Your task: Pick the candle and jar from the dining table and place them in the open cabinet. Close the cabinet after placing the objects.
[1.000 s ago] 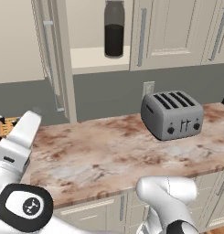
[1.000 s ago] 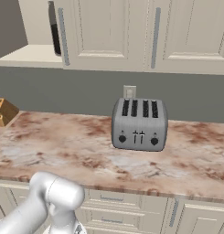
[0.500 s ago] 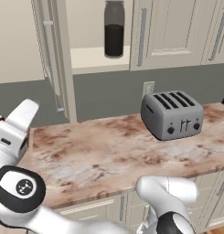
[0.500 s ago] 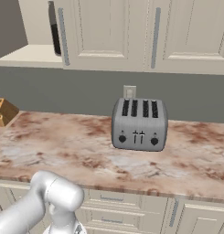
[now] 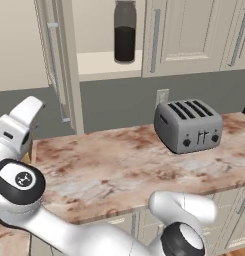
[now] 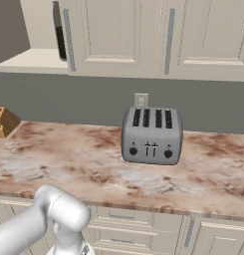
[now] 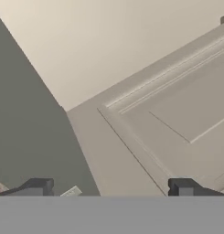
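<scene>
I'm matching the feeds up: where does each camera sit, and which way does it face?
Left base view: behind the arm's left, facing the dark grey jar in the open cream cabinet; white arm links in front.
Right base view: behind its right; elbow low left.
Hand view: along the tool, at a panelled door.
Both base views share the silver toaster.

The open cabinet door [image 5: 56, 60] juts out left of the jar [image 5: 124, 31]; a toaster [image 5: 188, 124] blocks the counter's right

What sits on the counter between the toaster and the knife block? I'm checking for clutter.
Nothing: in the right base view, bare marble countertop runs from the knife block to the toaster.
</scene>
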